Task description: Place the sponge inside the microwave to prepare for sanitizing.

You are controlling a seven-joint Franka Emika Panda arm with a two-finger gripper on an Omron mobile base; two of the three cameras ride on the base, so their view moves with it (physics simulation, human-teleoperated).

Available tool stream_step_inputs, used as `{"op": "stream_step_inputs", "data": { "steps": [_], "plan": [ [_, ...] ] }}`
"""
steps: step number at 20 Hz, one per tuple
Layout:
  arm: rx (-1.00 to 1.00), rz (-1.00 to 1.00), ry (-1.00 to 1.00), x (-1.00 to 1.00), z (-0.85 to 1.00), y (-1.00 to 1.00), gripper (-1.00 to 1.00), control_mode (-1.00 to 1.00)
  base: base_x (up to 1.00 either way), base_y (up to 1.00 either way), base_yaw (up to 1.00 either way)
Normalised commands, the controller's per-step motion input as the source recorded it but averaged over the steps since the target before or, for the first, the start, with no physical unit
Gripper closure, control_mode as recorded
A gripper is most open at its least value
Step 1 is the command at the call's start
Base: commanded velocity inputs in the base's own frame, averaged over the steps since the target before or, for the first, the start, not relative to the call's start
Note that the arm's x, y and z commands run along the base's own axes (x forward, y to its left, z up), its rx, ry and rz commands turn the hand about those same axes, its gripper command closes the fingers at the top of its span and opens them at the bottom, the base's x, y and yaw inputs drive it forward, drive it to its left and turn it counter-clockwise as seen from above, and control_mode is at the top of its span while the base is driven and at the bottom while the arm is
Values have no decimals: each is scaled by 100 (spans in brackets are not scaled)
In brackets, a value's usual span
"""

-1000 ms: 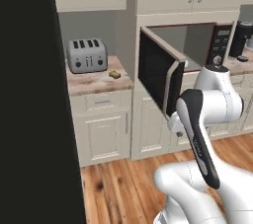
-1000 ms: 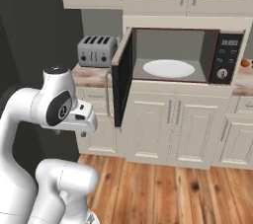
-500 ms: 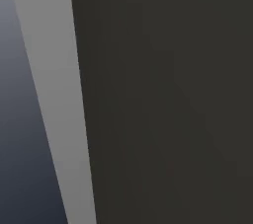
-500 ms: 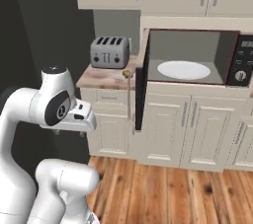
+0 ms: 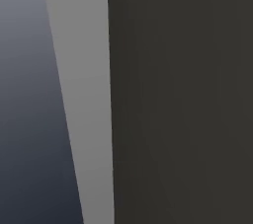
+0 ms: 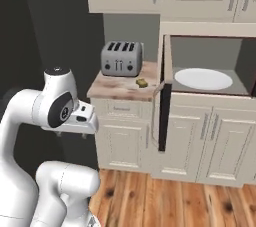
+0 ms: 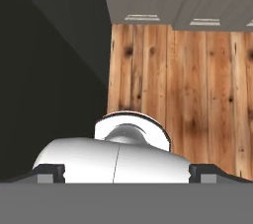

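Yellow and small, the blocky sponge [image 6: 142,83] lies on the pale wooden counter [image 6: 112,89] at centre frame of the right base view, just in front of the silver four-slot toaster [image 6: 121,58]. To its right, the microwave [image 6: 207,68] stands open, its black door [image 6: 163,102] swung outward and its white round plate [image 6: 204,78] bare. The gripper's fingers barely show, so I cannot tell its width. A good approach would come from above the sponge, keeping clear of the door's edge and the toaster.
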Motion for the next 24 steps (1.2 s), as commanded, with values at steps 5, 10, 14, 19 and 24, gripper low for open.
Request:
{"op": "stream_step_inputs", "data": {
  "steps": [5, 10, 14, 19, 24],
  "plan": [
    [0, 0, 0, 0, 0, 0, -100, 100, 75, 6, 1],
    [0, 0, 0, 0, 0, 0, -100, 100, 64, -12, 0],
    [0, 0, 0, 0, 0, 0, -100, 100, 55, -6, 0],
    [0, 0, 0, 0, 0, 0, -100, 100, 37, -54, 0],
    [0, 0, 0, 0, 0, 0, -100, 100, 1, -28, 0]
  ]
}}
